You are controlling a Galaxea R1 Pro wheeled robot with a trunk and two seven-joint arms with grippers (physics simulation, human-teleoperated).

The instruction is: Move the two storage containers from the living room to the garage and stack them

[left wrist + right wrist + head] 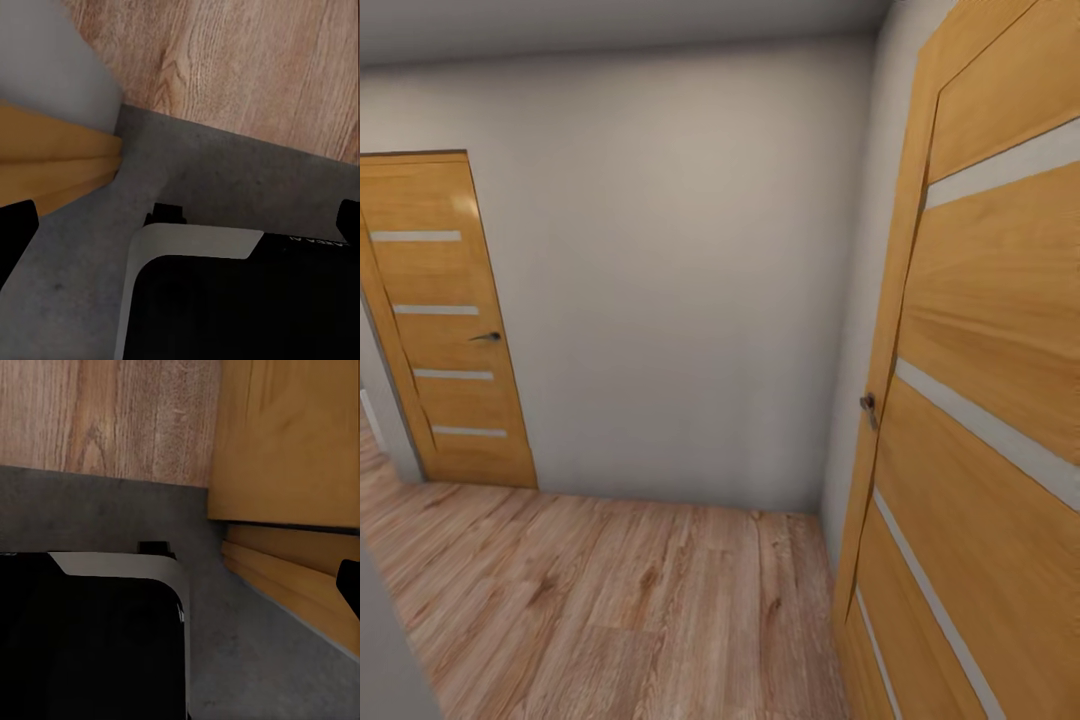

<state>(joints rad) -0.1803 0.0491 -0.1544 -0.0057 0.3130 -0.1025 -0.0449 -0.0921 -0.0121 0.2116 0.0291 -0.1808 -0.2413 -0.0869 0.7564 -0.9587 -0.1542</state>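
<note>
The two storage containers are out of view. My left gripper [180, 225] is open, its black fingertips [16, 232] far apart with nothing between them, hanging over the robot's black and white base [225, 300]. My right gripper [180, 585] also stands open and empty, with one fingertip [349, 583] at the frame's edge. Under both lies the dark grey concrete floor [225, 172], which meets light wood planks [247, 67] along a straight edge.
Ahead is a small hallway with a wood-plank floor [610, 600] and a white wall [680, 280]. An open wood-panelled door [980, 400] stands close on the right, its lower edge [292, 442] near my right arm. A shut door [445, 320] is at the far left.
</note>
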